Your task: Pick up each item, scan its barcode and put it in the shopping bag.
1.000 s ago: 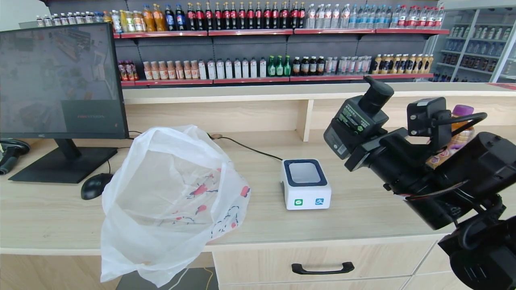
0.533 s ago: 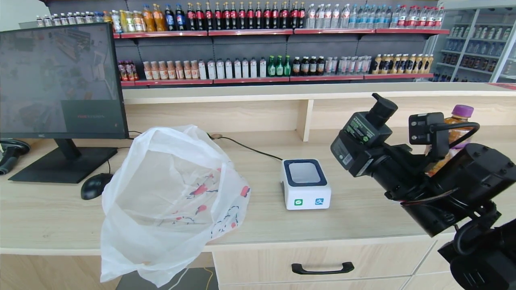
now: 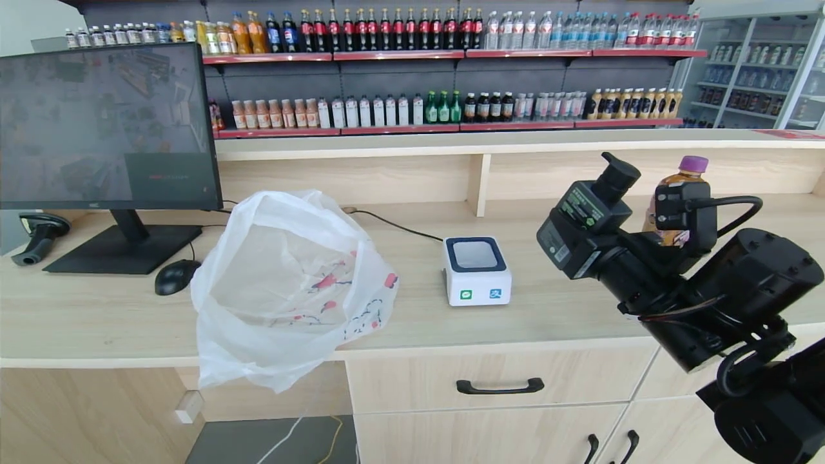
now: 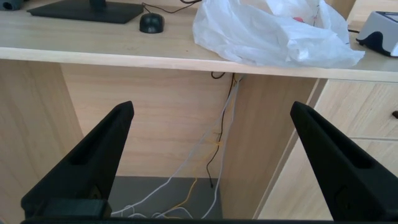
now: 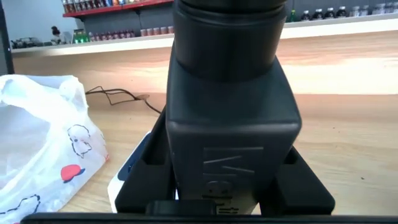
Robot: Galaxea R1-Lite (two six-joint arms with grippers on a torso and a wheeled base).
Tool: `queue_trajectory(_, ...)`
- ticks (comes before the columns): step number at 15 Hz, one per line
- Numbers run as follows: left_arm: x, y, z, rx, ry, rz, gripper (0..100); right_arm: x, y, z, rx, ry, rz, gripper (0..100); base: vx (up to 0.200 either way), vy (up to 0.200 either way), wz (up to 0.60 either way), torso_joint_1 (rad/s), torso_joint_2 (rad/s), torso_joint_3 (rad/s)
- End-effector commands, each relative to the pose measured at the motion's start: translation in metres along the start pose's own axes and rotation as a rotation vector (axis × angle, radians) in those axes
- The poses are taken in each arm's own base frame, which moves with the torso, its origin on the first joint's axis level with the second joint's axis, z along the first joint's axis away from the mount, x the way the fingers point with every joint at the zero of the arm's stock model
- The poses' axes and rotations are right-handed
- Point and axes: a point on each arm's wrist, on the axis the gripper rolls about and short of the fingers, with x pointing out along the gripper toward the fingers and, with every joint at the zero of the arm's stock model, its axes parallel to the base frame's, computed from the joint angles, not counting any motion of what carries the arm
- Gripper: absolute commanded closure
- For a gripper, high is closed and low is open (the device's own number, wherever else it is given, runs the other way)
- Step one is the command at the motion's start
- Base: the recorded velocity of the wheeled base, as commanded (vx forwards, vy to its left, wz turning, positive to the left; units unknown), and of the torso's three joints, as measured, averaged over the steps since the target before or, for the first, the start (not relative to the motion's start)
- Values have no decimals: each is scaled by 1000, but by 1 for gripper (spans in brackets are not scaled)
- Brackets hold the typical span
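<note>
Shopping bag (image 3: 283, 290) gapes on counter (image 3: 580, 309); right hand (image 5: 227, 183) grips black bottle (image 3: 580, 216).

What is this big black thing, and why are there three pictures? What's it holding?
It is a robot with two arms at a shop counter. The wide picture comes from a camera on its head; the other two from cameras on its wrists. Its right tool is shut on a black bottle. Its left tool is open, low in front of the counter. On the counter are a white shopping bag, a small white scanner, a monitor, a mouse and, behind the arm, an orange drink bottle with a purple cap.
</note>
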Motion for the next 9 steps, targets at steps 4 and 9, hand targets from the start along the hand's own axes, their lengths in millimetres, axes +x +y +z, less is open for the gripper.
queue_trajectory(4, 0, 0, 0, -1, 0, 0, 0, 0, -1, -1, -2, 5, -4, 100, 0, 150, 0, 4, 2, -1)
queue_trajectory(9, 0, 0, 0, -4, 0, 0, 0, 0, -1, 1, -1, -2, -3, 100, 0, 200, 0, 8, 3, 2)
